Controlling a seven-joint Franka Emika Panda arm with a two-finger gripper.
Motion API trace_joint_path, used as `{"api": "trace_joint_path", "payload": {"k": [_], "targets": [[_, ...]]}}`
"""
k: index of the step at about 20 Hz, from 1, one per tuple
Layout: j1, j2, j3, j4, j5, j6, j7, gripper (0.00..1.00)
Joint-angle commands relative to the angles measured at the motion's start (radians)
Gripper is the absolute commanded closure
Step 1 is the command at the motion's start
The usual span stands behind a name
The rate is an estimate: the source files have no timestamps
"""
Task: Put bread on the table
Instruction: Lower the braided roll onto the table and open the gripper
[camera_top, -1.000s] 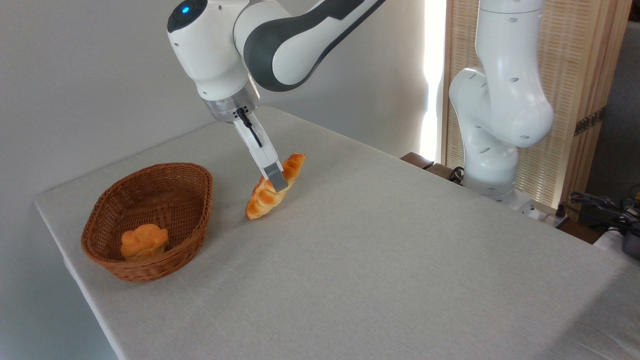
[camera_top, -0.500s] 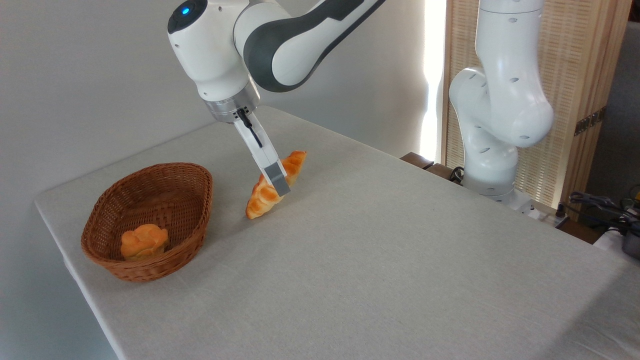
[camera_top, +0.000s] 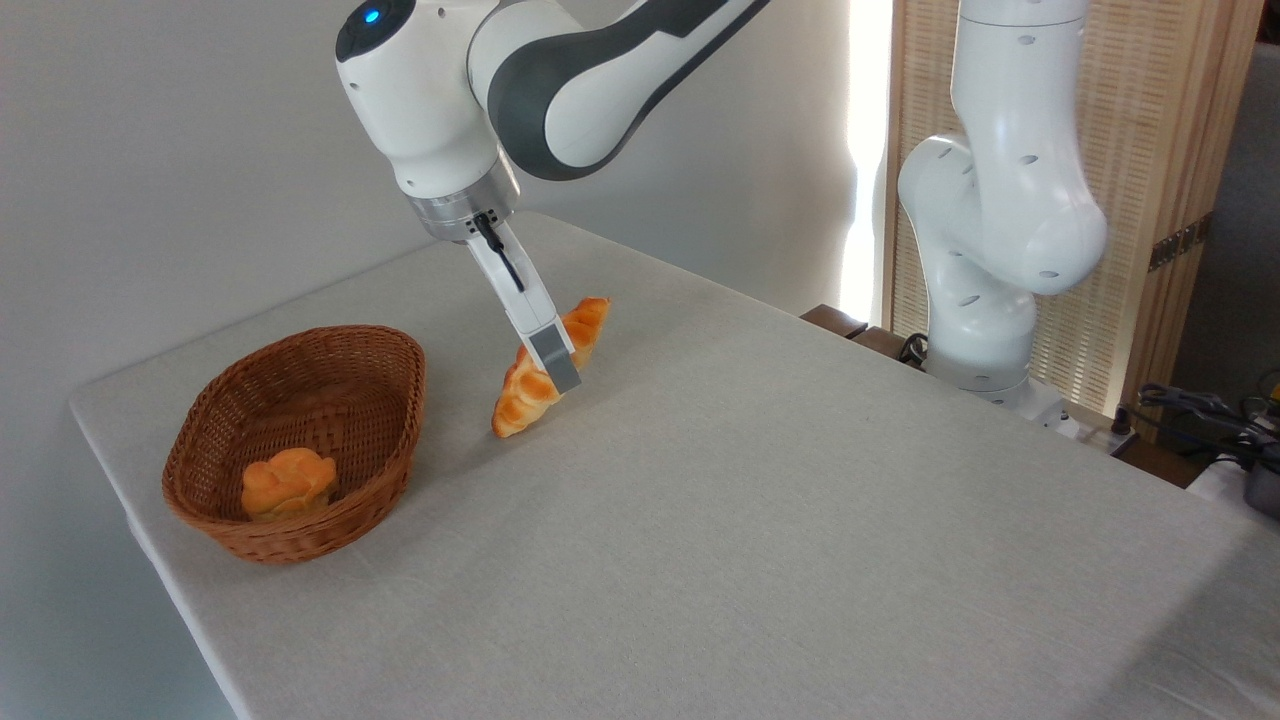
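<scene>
The end effector (camera_top: 556, 368) is open around the braided bread loaf (camera_top: 545, 370) about its middle, the loaf tilted with the lower tip touching or just above the grey tabletop (camera_top: 760, 520). At eight o'clock from the loaf sits a wicker basket (camera_top: 300, 440) holding a small knobbly bun (camera_top: 288, 482).

Arm (camera_top: 560, 70): glossy white shell, dark grey joint band
Light: small blue dot
Wrist: silver ring, black cable
Fingers (camera_top: 553, 358): white, grey tips
</scene>
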Motion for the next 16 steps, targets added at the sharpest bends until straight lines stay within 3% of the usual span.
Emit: {"api": "trace_joint_path", "payload": {"k": [1, 16], "targets": [[-0.003, -0.007, 0.008, 0.001, -0.008, -0.008, -0.012, 0.00], [0.003, -0.009, 0.010, 0.067, -0.024, 0.011, -0.052, 0.00]]}}
